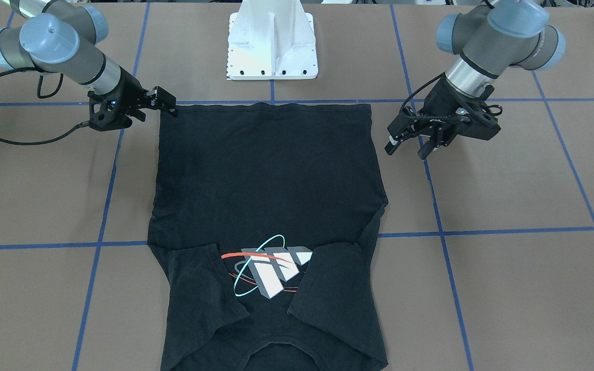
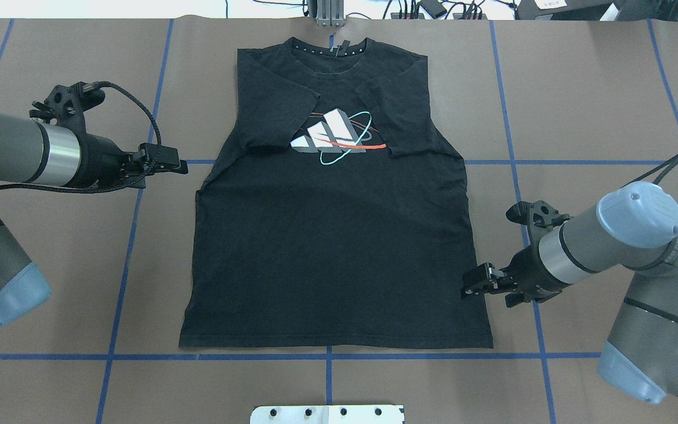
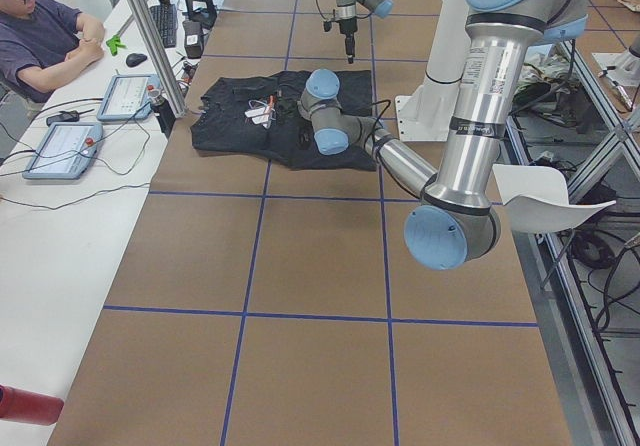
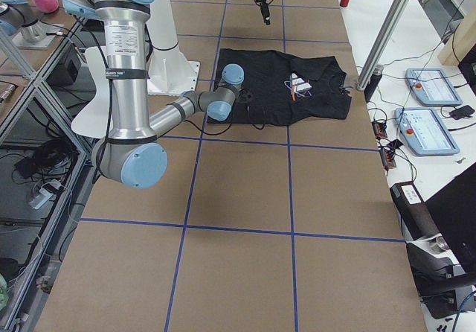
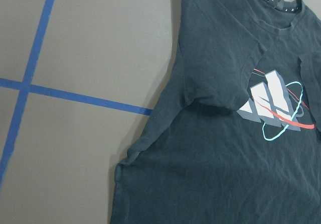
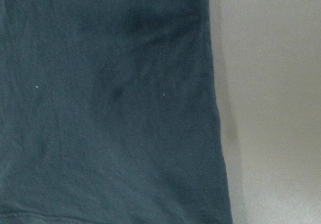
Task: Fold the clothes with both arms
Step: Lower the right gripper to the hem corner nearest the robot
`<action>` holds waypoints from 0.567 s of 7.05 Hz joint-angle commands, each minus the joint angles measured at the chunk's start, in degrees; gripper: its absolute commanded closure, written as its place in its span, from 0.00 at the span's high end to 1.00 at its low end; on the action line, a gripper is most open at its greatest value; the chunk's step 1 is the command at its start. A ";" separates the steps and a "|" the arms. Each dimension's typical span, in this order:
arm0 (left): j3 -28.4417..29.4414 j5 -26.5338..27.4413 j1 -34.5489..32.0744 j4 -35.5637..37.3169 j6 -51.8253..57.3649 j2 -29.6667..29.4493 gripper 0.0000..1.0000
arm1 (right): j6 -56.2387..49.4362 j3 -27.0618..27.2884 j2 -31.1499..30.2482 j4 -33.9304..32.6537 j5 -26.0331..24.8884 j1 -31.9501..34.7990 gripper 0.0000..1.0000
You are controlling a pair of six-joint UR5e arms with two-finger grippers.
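The clothes are one black T-shirt [image 2: 333, 235] lying flat on the brown table, collar away from the robot and hem near it. Both sleeves are folded in over the chest, and the grey logo [image 2: 333, 138] with red and cyan ovals shows between them. My left gripper [image 2: 177, 166] hovers just off the shirt's left side at sleeve height, apart from the cloth. In the front view this left gripper [image 1: 407, 148] stands open and empty. My right gripper [image 2: 469, 284] is at the shirt's right edge near the hem corner and looks open. The right wrist view shows only the shirt's edge [image 6: 100, 108].
The white pedestal [image 1: 272, 41] stands behind the hem on the robot's side. Blue tape lines [image 2: 127, 235] grid the table. A person [image 3: 40, 36] sits at a side bench with control tablets [image 3: 60, 151]. Cables and plugs [image 2: 433, 9] line the far edge.
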 commanded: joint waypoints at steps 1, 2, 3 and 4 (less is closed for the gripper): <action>-0.74 0.12 0.03 0.07 0.01 0.09 0.99 | 0.36 0.16 -1.77 -0.03 -0.20 -3.77 0.92; -0.74 0.12 0.03 0.07 0.01 0.09 0.99 | 0.36 -0.02 -2.04 -0.12 -0.37 -4.56 0.92; -0.74 0.12 0.03 0.07 0.01 0.09 0.99 | 0.36 -0.10 -2.73 -0.04 -0.28 -4.83 0.88; -0.74 0.12 0.03 0.07 0.01 0.26 0.99 | 0.36 -0.19 -2.65 -0.12 -0.02 -4.92 0.82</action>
